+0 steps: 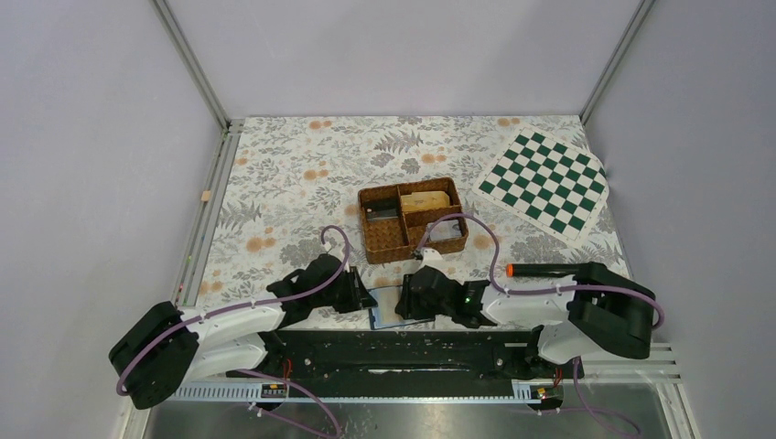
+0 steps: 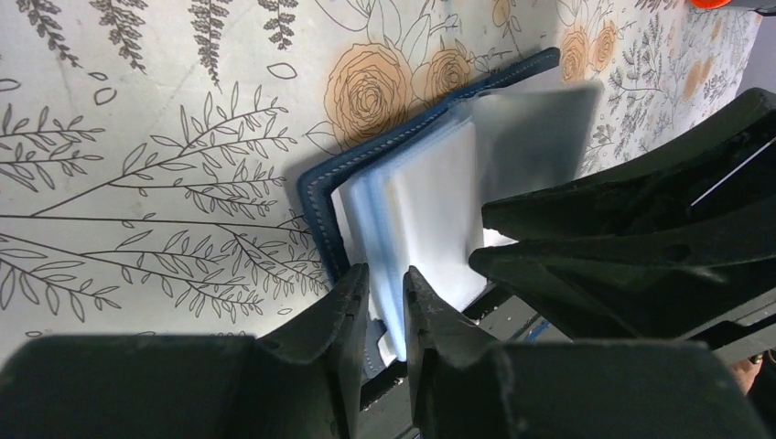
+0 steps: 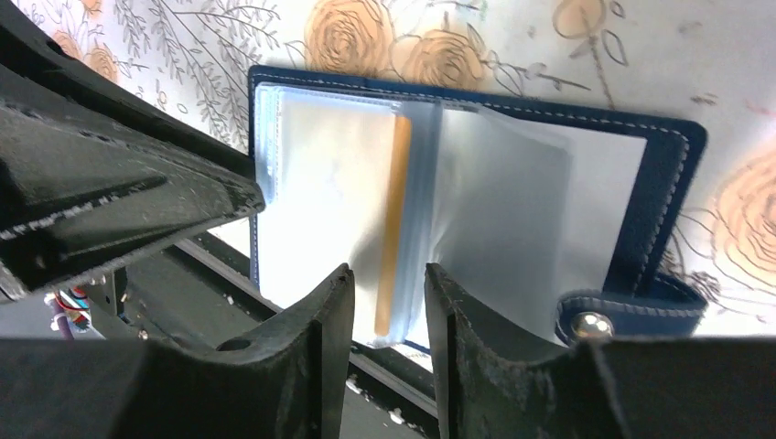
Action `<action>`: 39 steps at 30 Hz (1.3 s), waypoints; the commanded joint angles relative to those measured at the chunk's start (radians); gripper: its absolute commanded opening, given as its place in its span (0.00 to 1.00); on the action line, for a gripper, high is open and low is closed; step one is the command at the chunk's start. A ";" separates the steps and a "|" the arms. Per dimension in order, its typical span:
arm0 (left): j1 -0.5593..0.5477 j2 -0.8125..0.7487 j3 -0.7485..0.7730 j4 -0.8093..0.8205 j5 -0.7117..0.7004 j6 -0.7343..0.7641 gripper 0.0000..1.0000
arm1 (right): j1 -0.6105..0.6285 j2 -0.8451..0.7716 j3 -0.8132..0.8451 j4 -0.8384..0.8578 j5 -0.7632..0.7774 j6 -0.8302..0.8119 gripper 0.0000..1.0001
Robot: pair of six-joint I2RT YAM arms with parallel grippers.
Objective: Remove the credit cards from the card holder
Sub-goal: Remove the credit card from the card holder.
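No writing, brand or number can be read; the sleeves (image 3: 512,210) of the card holder (image 3: 673,155) look blank, perhaps through glare.

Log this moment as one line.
holder: open, at table near edge | left jaws: narrow, astride sleeve edge, grip unclear | right jaws: open, astride orange-edged card | card: in its sleeve

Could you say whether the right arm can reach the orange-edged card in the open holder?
Probably yes: the card holder lies open, and the right gripper, jaws open, flanks the orange-edged card with nothing between.
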 commanded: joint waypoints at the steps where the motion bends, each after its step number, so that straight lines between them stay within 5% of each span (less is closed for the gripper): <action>1: -0.009 -0.005 0.029 0.051 -0.033 -0.005 0.20 | -0.006 0.062 0.068 -0.024 -0.007 -0.049 0.42; 15: -0.015 -0.098 0.026 -0.001 -0.056 -0.019 0.20 | -0.017 0.054 -0.120 0.170 0.000 0.085 0.04; 39: -0.017 -0.138 0.057 0.064 0.027 -0.008 0.19 | -0.039 0.028 -0.282 0.438 -0.033 0.166 0.02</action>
